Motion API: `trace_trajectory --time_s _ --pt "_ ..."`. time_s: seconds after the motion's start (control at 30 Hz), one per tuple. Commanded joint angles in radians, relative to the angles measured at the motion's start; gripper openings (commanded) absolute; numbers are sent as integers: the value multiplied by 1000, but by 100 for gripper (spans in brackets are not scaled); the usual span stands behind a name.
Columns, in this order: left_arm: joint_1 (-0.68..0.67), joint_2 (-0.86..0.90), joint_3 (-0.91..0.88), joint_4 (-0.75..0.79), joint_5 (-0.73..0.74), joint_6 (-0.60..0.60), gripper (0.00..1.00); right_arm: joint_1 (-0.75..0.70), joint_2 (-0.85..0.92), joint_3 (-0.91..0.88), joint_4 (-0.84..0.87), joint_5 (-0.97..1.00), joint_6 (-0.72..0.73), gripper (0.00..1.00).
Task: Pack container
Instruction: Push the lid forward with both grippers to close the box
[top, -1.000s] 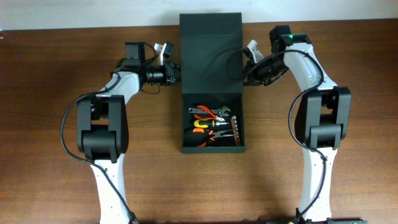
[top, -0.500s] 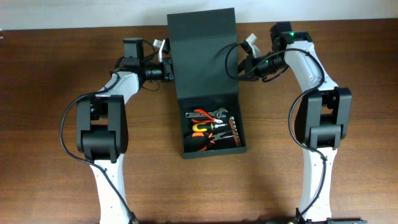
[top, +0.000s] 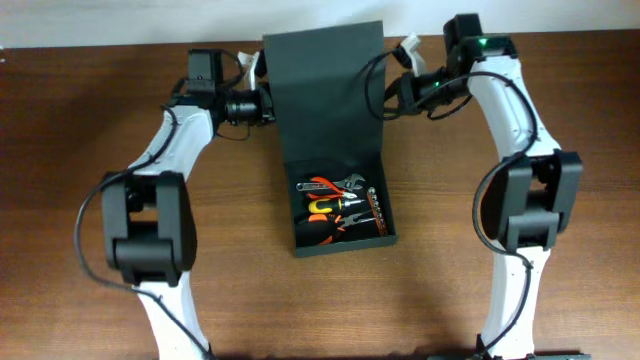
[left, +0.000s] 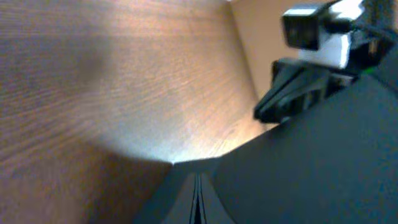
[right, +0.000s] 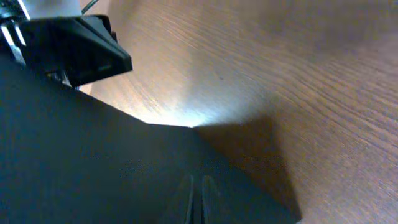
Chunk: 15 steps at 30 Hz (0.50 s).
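The dark green container (top: 345, 242) lies at the table's middle with its flap lid (top: 325, 90) raised and tilted behind the open box. Orange-handled pliers, a wrench and other hand tools (top: 335, 205) lie inside. My left gripper (top: 268, 103) is shut, its tip against the lid's left edge. My right gripper (top: 388, 97) is shut at the lid's right edge. In the left wrist view the closed gripper (left: 198, 200) meets the lid (left: 323, 155) at its corner. The right wrist view shows the closed gripper (right: 197, 200) lying against the dark lid (right: 74, 149).
Brown wooden table (top: 80, 280) all around. The table's back edge runs just behind the lid (top: 150, 42). Each wrist view shows the other arm's gripper body beyond the lid, at the top right (left: 311, 37) and the top left (right: 68, 43).
The lid has risen from lying flat behind the box to a tilted, lifted stand. Both grippers moved back and up along its sides. The box's back end shifted slightly left.
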Motion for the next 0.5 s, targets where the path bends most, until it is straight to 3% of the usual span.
trace_trajectory --time_s 0.0,0.47 --pt "-18 -98 7 -75 -102 98 2 13 -83 24 -31 23 -11 4" --pt "-20 -181 7 -383 -145 163 2 13 -180 24 -263 251 -106 4"
